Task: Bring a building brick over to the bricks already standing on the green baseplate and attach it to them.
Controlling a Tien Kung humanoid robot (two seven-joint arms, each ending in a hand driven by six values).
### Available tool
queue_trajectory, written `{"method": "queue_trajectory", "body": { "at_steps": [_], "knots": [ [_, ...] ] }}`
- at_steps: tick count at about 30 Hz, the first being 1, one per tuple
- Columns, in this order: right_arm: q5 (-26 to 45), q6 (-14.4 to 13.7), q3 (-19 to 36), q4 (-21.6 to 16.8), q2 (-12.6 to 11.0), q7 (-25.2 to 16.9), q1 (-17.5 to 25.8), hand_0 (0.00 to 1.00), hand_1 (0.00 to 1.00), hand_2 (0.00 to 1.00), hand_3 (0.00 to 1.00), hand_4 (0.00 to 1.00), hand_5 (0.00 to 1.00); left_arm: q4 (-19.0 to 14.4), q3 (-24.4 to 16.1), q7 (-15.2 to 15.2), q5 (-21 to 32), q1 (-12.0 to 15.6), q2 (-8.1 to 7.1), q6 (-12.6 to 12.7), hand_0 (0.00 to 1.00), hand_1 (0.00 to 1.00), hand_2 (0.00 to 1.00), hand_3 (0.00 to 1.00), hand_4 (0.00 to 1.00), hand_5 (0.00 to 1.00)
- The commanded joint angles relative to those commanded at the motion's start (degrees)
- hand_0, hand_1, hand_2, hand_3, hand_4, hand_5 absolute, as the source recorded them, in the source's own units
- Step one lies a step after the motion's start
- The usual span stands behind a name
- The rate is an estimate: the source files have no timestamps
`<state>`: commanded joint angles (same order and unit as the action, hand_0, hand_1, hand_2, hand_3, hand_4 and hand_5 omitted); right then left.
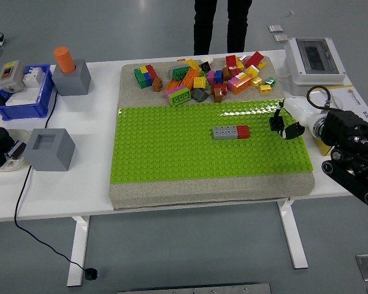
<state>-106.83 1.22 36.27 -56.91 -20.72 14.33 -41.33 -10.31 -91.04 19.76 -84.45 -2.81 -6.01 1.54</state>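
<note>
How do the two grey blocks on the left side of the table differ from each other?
The far grey block has an orange cylinder standing in its top; the near grey block shows only an empty square recess. The far one sits beside the blue bin, the near one beside a white dish. Both are grey and boxy, and both rest off the green baseplate.

The green baseplate (172,147) at the frame's centre is looking like studded, slightly glossy plastic, lying on a rough, grainy beige mat (202,193). The loose bricks (202,79) piled toward the top are showing shiny plastic, a few translucent. The grey and red bricks (230,131) are appearing smoother, duller. At right, the right hand (289,121) is showing glossy white shell and black fingers. The table (61,190) is looking smooth, matt white.
</note>
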Motion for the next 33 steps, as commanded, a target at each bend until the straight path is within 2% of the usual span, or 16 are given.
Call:
{"method": "queue_trajectory", "body": {
  "at_steps": [17, 31, 32, 33],
  "knots": [
    [0.29, -1.56, 0.66, 4.64, 5.09, -1.42, -0.31, 0.679, 0.795, 0.85, 0.532, 0.679, 0.116, 0.0, -0.05, -0.12, -0.03, 0.02, 0.06, 0.05, 0.774, 0.763, 0.703, 0.559, 0.998, 0.747],
    [0.99, -2.58, 0.42, 6.65, 6.4, -2.31, -0.62, 0.683, 0.794, 0.853, 0.569, 0.685, 0.113, 0.0, -0.05, -0.32, 0.02, -0.05, 0.04, 0.03, 0.774, 0.763, 0.702, 0.557, 0.998, 0.748],
    [1.03, -2.62, 0.4, 6.72, 6.44, -2.33, -0.63, 0.679, 0.796, 0.858, 0.635, 0.678, 0.119, 0.0, -0.06, -0.32, -0.01, -0.05, 0.03, 0.02, 0.774, 0.763, 0.702, 0.556, 0.998, 0.748],
    [1.08, -2.65, 0.36, 6.8, 6.49, -2.35, -0.64, 0.679, 0.796, 0.858, 0.635, 0.678, 0.119, 0.0, -0.07, -0.33, -0.03, -0.06, 0.02, 0.01, 0.774, 0.763, 0.702, 0.556, 0.998, 0.748]
  ]
}}
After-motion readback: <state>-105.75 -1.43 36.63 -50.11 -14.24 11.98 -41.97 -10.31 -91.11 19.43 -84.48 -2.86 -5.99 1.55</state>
